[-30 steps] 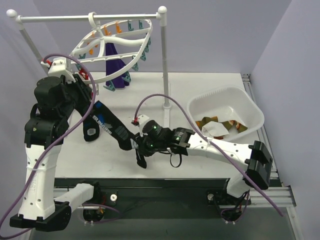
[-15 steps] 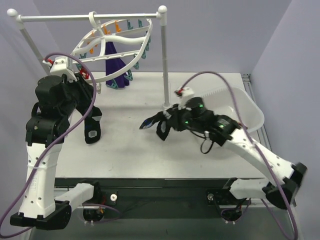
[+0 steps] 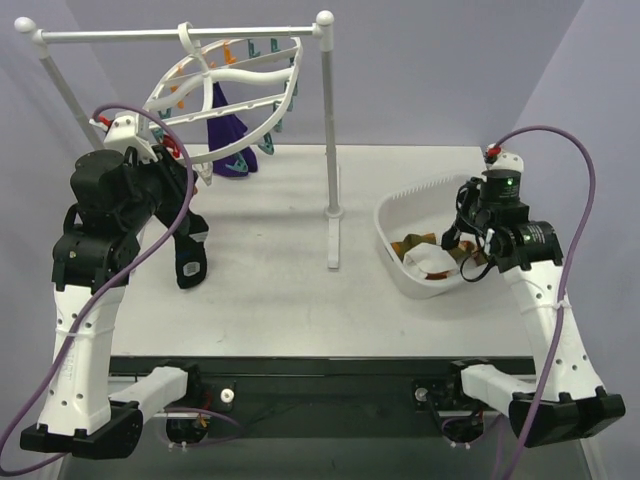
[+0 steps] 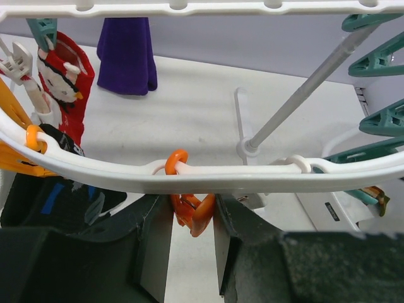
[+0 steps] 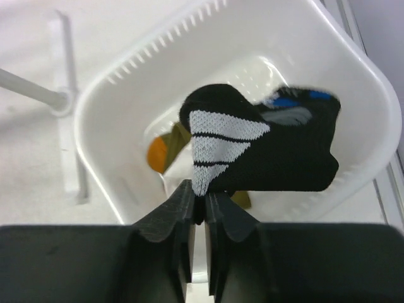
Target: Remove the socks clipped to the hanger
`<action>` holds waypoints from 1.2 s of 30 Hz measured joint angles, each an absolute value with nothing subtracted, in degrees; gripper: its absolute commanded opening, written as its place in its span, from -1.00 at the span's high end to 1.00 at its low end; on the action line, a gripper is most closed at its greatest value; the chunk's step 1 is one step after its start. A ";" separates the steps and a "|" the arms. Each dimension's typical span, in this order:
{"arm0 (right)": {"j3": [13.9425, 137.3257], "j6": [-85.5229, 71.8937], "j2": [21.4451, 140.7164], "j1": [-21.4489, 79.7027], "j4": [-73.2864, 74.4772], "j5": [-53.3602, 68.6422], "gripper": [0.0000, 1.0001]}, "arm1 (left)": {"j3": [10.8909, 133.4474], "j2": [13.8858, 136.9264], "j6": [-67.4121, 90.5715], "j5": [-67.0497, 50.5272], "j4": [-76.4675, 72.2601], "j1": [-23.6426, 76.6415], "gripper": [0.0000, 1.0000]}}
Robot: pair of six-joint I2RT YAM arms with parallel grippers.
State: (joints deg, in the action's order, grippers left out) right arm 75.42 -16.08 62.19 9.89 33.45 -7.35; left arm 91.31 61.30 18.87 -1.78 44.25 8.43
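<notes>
Right claw (image 5: 198,201) pinching black sock (image 5: 265,151), stretched rightward

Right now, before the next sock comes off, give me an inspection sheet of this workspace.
Surface: white table, rail stand standing on it.
Job's things: hanger on the rail; purple sock, red-and-white sock, black-navy sock hang from it; striped sock, white sock in basin.
Clutter: nothing seen.
Grippers: left gripper jaws pinch an orange clip; right gripper jaws shut on a black patterned sock over the basin.
Cables: purple cables loop over both arms.
Surroundings: lilac walls.
</notes>
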 measured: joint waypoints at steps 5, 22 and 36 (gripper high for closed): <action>71.75 -14.63 65.78 7.84 35.16 -5.76 -0.29 | 91.33 61.30 19.38 -2.81 43.70 8.43 1.00; 64.53 -14.90 74.35 42.44 10.61 -6.42 -0.66 | 91.96 62.00 22.79 -7.57 41.80 8.43 1.00; 80.09 -15.70 116.60 57.84 -29.85 2.31 -0.78 | 91.96 61.82 24.49 -10.15 40.01 8.43 1.00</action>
State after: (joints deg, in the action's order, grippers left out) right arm 80.09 -15.70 116.60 57.84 -29.85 2.31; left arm 91.96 61.82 24.49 -10.15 40.01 8.43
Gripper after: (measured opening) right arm 0.877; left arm 0.381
